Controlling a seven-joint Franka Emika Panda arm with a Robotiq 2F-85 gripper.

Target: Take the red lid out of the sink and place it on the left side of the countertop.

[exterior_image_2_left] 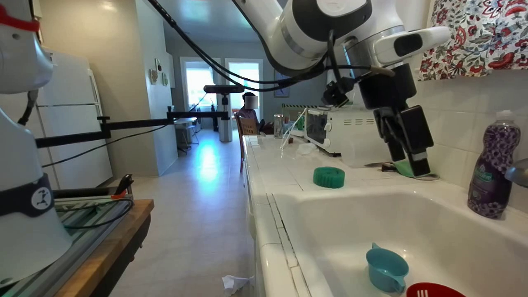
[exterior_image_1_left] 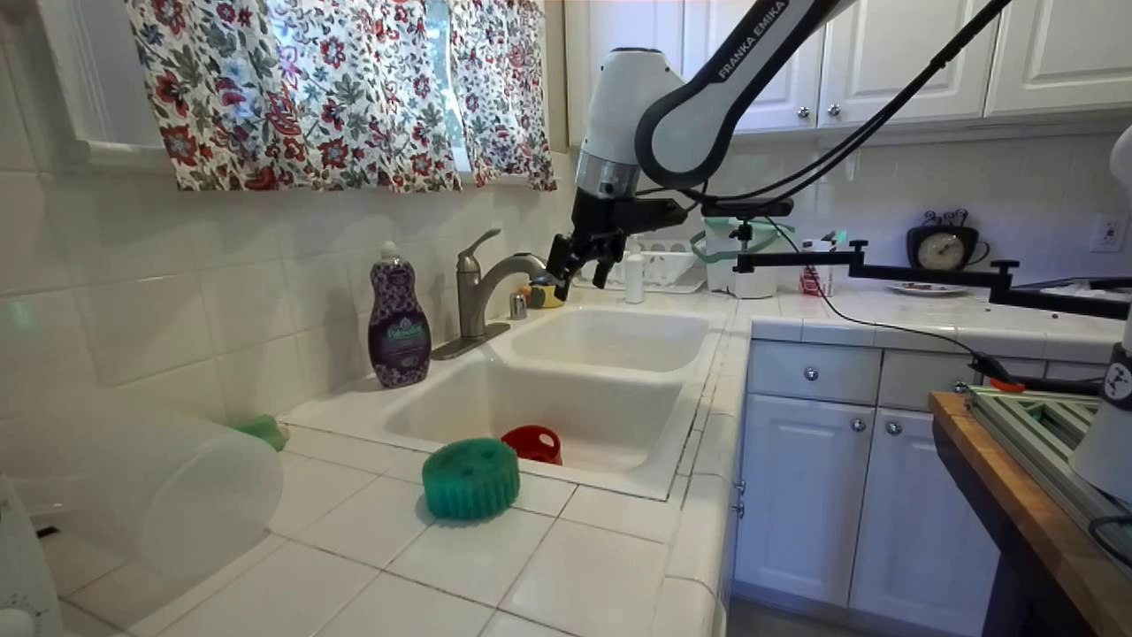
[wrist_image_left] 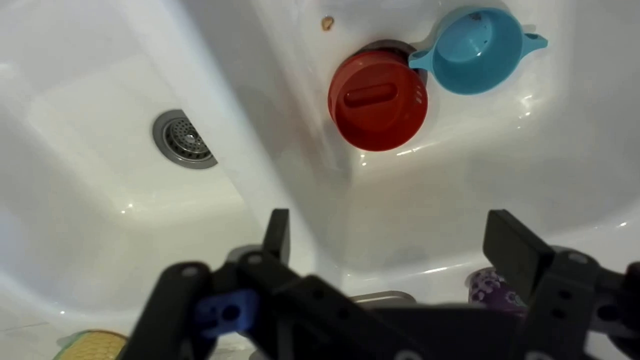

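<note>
The red lid (exterior_image_1_left: 532, 444) lies in a basin of the white sink (exterior_image_1_left: 601, 425), its near part hidden by the sink's front edge. The wrist view shows this lid (wrist_image_left: 378, 102) from above, round with a raised rim, partly covering a drain. Only its top edge (exterior_image_2_left: 431, 290) shows in an exterior view. My gripper (exterior_image_1_left: 581, 281) hangs high over the sink beside the faucet. Seen from the wrist, the gripper (wrist_image_left: 389, 225) stands wide open, nothing between its fingers, the lid well beyond the fingertips. White-tiled countertop (exterior_image_1_left: 592, 575) borders the sink.
A blue two-handled cup (wrist_image_left: 477, 50) sits against or very close to the lid. On the counter stands a green dome-shaped piece (exterior_image_1_left: 470, 478). A purple soap bottle (exterior_image_1_left: 399, 318) and the faucet (exterior_image_1_left: 482, 296) rise along the wall. A translucent container (exterior_image_1_left: 203, 495) lies near the counter's end.
</note>
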